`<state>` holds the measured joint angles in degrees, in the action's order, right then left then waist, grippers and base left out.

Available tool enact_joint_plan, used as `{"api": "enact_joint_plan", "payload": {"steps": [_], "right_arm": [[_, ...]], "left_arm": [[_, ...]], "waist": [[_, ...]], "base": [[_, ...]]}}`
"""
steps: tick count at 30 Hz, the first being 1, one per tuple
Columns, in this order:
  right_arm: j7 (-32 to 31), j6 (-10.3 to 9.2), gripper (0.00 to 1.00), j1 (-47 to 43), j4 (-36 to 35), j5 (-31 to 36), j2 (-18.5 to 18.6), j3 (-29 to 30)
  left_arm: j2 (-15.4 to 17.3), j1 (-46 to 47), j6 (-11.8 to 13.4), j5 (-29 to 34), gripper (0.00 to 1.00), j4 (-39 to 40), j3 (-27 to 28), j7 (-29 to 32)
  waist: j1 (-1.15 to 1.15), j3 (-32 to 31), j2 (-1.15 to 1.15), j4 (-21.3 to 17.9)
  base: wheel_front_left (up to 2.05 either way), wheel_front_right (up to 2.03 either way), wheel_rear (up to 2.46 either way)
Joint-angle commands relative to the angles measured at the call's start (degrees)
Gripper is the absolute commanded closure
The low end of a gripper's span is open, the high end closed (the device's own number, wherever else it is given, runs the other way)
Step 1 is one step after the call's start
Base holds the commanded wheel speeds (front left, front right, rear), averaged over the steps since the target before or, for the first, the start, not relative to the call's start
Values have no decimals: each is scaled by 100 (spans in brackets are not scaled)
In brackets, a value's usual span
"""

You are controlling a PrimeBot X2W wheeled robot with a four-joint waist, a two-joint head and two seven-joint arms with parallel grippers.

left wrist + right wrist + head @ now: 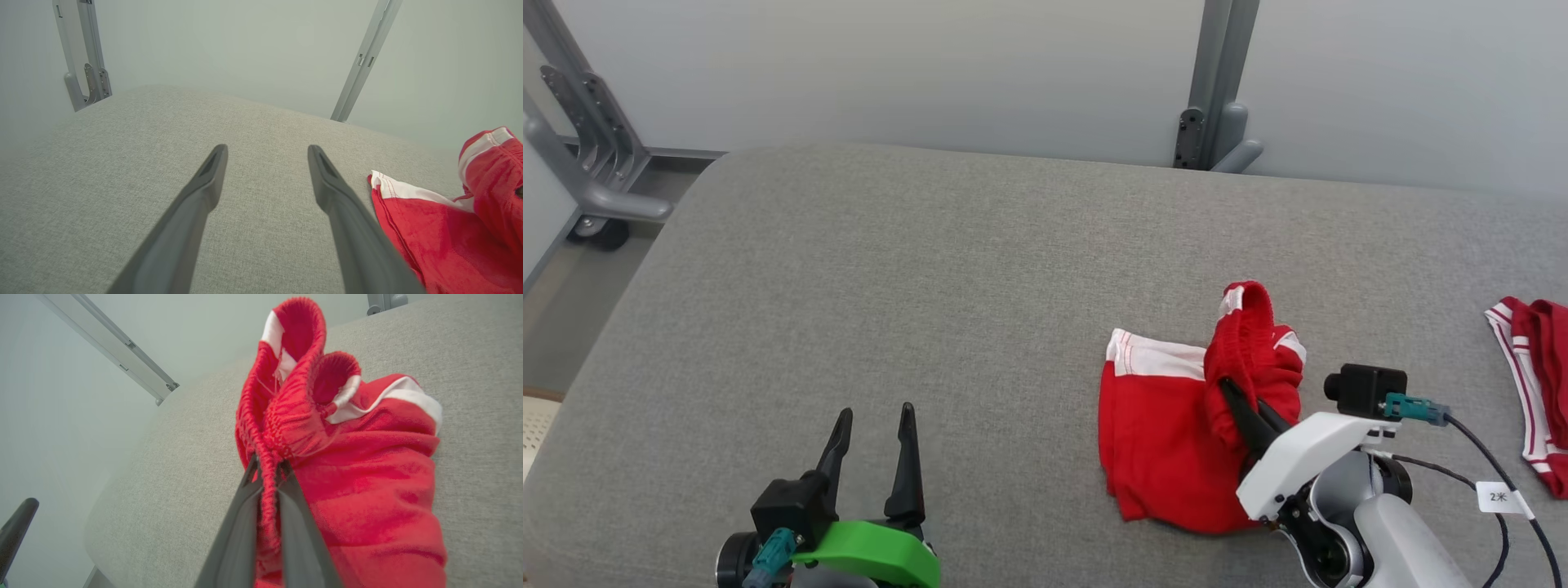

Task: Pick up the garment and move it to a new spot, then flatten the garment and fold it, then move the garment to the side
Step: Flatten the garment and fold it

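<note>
R gripper (1228, 387) is clamped on the red shorts (1160, 445), which lie bunched right-of-centre on the grey cushion (915, 286), long axis prob near-to-far; L gripper (876, 412), spread wide and empty, sits well apart to their left, so R arm's nearer.

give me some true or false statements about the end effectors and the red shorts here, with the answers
1. The right end effector is shut on the elastic waistband of the red shorts. True.
2. The left end effector grips a corner of the shorts. False: it is open, holds nothing and sits over the bare grey cushion.
3. The shorts lie flat and neatly folded. False: they are bunched up, with the waistband raised.
4. A second red and white garment lies at the right edge of the head view. True.
5. The shorts have blue trim. False: the trim is white.
</note>
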<state>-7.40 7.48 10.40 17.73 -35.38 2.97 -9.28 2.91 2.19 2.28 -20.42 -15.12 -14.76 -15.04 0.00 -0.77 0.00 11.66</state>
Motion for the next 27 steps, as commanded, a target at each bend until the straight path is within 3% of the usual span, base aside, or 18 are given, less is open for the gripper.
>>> {"api": "enact_joint_plan", "payload": {"steps": [1,11,14,16,27], "right_arm": [[83,1,100,117,164,121,4,-82],[540,1,98,493,1291,472,0,-465],[691,1,53,617,1535,580,0,-593],[776,1,0,690,1634,692,-2,-728],[1107,0,0,913,1791,827,3,-1568]], "left_arm": [[5,69,4,38,0,12,2,-17],[4,88,28,12,0,6,2,-17],[4,94,38,-1,0,6,6,-16],[4,103,36,-7,0,8,8,-17],[3,155,52,-50,0,-2,7,-17]], "waist": [[0,31,0,133],[0,81,0,403],[0,104,0,432],[0,121,0,435],[0,176,0,359]], "base": [[0,0,0],[0,0,0],[0,0,0],[0,0,0],[0,0,0]]}}
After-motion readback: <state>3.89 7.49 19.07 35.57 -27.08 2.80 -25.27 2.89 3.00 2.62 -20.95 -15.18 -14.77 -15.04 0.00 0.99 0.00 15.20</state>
